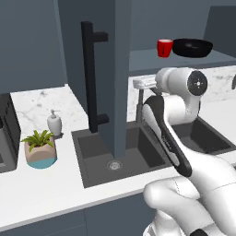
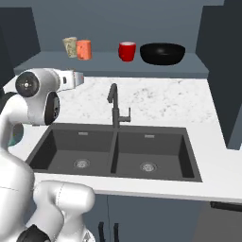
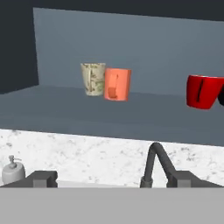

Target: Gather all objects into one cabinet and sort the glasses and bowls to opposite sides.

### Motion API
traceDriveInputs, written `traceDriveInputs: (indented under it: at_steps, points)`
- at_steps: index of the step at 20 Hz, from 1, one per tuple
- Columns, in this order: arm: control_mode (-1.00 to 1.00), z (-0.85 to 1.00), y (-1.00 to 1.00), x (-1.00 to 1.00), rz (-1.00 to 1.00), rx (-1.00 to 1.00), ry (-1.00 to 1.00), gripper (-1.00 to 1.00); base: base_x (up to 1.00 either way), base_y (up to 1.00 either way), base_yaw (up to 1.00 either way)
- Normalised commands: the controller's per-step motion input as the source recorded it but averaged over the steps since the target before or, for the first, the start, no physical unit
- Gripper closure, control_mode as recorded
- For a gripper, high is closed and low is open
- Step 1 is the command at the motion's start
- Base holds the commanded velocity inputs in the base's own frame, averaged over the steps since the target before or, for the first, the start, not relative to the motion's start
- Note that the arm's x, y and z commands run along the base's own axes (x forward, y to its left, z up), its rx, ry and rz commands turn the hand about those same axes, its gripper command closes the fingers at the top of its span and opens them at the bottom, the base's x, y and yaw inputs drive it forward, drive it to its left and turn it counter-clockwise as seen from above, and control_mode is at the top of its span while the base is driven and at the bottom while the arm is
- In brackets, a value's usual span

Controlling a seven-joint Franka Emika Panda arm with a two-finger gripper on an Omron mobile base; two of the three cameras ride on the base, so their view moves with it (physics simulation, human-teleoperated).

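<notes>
You have all four pieces on the cabinet shelf [image 2: 198,66]: the speckled beige cup [image 3: 92,78] and the orange cup [image 3: 117,84] touching at the left, the red cup [image 2: 126,51] well apart from them, and the black bowl [image 2: 162,53] just beside the red one. Your gripper [image 3: 111,178] hangs short of the shelf, above the faucet [image 2: 115,106], jaws spread wide (nothing between them, nothing touched), soap dispenser [image 3: 12,169] off to its left
</notes>
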Motion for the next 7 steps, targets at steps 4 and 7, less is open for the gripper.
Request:
traceDriveInputs:
  at_steps: [4, 7]
  points:
    - [-1.0, -0.79, -0.2, -1.0, 0.02, -0.02, -0.13, -1.0, 0.0, 0.0, 0.0]
    - [-1.0, -0.78, -0.14, -1.0, 0.01, -0.03, -0.04, -1.0, 0.0, 0.0, 0.0]
